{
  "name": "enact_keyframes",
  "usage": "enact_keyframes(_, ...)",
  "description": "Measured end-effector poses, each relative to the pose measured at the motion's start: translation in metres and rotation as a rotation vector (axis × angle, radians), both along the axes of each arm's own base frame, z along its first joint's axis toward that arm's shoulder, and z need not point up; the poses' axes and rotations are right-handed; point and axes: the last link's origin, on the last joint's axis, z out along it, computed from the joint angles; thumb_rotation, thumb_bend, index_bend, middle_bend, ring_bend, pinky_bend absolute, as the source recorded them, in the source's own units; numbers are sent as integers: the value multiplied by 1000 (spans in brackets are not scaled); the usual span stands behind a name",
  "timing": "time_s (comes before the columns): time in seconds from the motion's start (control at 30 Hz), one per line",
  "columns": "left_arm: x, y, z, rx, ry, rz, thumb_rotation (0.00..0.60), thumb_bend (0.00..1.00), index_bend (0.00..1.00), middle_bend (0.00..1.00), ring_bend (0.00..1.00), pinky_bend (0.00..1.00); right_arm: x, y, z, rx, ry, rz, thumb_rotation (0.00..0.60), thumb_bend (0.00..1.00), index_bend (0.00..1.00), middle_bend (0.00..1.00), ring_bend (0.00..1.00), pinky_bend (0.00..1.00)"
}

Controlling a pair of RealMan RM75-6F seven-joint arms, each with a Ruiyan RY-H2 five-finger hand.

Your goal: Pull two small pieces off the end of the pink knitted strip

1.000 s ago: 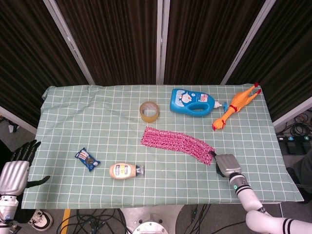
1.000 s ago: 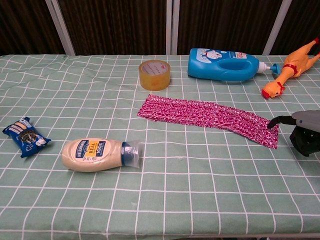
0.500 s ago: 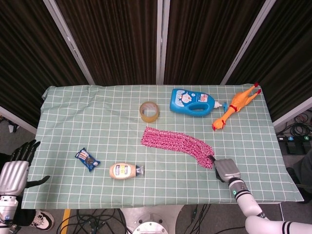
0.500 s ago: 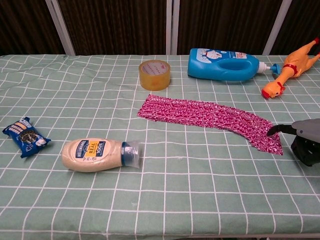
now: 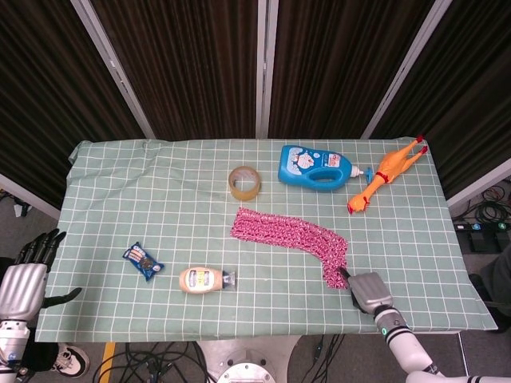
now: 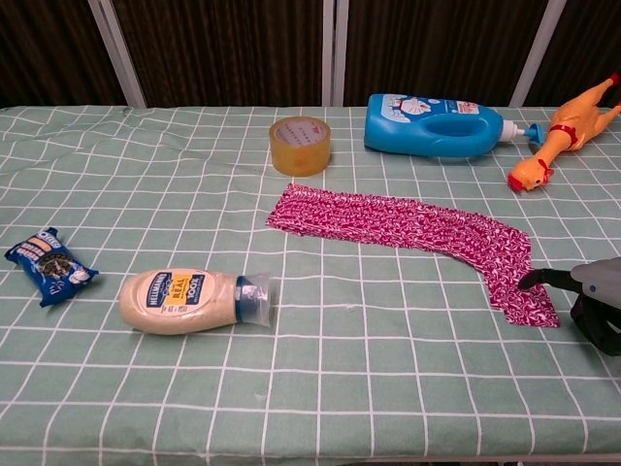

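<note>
The pink knitted strip [image 5: 286,233] [image 6: 408,225] lies across the middle of the checked cloth, its right end bent down toward the front edge. My right hand [image 5: 369,292] [image 6: 597,303] is at that bent end near the table's front right and pinches the strip's tip with dark fingertips; the grey back of the hand covers the rest of the grip. My left hand [image 5: 24,279] hangs off the table's left front corner, fingers apart, holding nothing. It is absent from the chest view.
A tape roll [image 5: 244,182] [image 6: 300,145] sits just behind the strip's left end. A blue detergent bottle [image 5: 315,167] and a rubber chicken [image 5: 387,171] lie at the back right. A mayonnaise bottle [image 6: 184,299] and a cookie packet [image 6: 47,264] lie front left.
My right hand has drawn back toward the front edge, dragging the strip's right end with it, so that end now bends sharply downward. The left hand has barely moved.
</note>
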Motion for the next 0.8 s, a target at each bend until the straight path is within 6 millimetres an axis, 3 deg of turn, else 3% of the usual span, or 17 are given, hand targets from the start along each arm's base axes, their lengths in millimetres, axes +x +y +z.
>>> enact_keyframes(0.8, 1, 0, 5, 19, -18, -2, 549, 55, 47, 18, 0, 120, 33, 21, -16, 85, -31, 96, 600, 1000, 123, 950, 836, 738)
